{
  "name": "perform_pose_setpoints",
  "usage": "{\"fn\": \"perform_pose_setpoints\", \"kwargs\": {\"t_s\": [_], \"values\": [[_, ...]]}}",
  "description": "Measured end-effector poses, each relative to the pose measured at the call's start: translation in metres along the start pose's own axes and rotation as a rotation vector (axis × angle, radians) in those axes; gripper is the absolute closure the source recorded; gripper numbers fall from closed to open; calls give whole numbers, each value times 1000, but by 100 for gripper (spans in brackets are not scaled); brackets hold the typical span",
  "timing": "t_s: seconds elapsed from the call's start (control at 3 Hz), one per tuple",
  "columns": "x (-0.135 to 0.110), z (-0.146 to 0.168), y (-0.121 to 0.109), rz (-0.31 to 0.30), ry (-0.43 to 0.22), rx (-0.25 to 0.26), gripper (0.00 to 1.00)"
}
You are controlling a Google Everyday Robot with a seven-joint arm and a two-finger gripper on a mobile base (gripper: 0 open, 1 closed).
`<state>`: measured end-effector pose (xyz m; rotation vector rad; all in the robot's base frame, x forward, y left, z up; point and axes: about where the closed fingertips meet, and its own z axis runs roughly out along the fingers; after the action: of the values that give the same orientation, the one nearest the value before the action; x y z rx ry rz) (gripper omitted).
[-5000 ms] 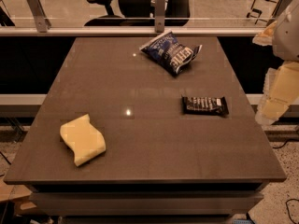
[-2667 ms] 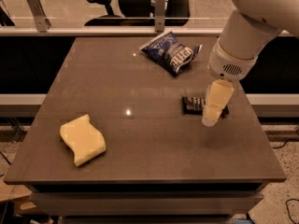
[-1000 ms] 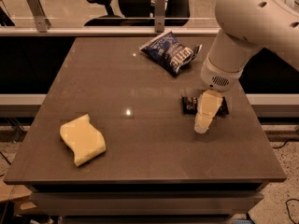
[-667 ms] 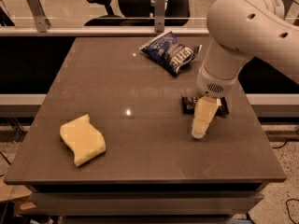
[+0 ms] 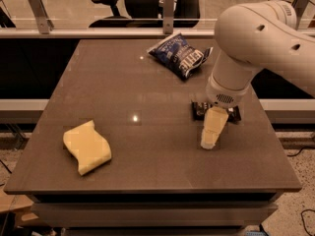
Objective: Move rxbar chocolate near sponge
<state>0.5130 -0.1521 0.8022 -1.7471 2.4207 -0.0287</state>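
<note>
**A:** Where's the gripper (image 5: 209, 139)?

**B:** Right side of the counter (image 5: 123, 82), pointing straight down. The tip is low over the surface, right over the rxbar chocolate (image 5: 198, 110). The arm (image 5: 256, 38) covers the bar's middle, so only its two ends show.

**A:** Is it holding the bar?

**B:** Doesn't look like it. The bar lies flat on the counter. Can't tell from here whether the gripper is apart or together.

**A:** Why that pose?

**B:** My read is that the bar is thin and flat, so a top-down pinch across its short width is the practical grasp. The tip sits right over the bar.

**A:** Target?

**B:** The sponge (image 5: 87, 147), front-left and well apart from the bar. The carry goes left and toward the camera.

**A:** Anything in the way?

**B:** The blue chip bag (image 5: 179, 58) is behind the bar, off that line. The main risk I see is the slick wrapper skidding instead of lifting.
</note>
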Motion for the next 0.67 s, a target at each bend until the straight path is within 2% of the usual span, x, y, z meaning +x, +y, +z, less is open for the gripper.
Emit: {"fn": "perform_pose_setpoints", "kwargs": {"t_s": [0.67], "values": [[-1,-7,-1,0,0,1,64]]}}
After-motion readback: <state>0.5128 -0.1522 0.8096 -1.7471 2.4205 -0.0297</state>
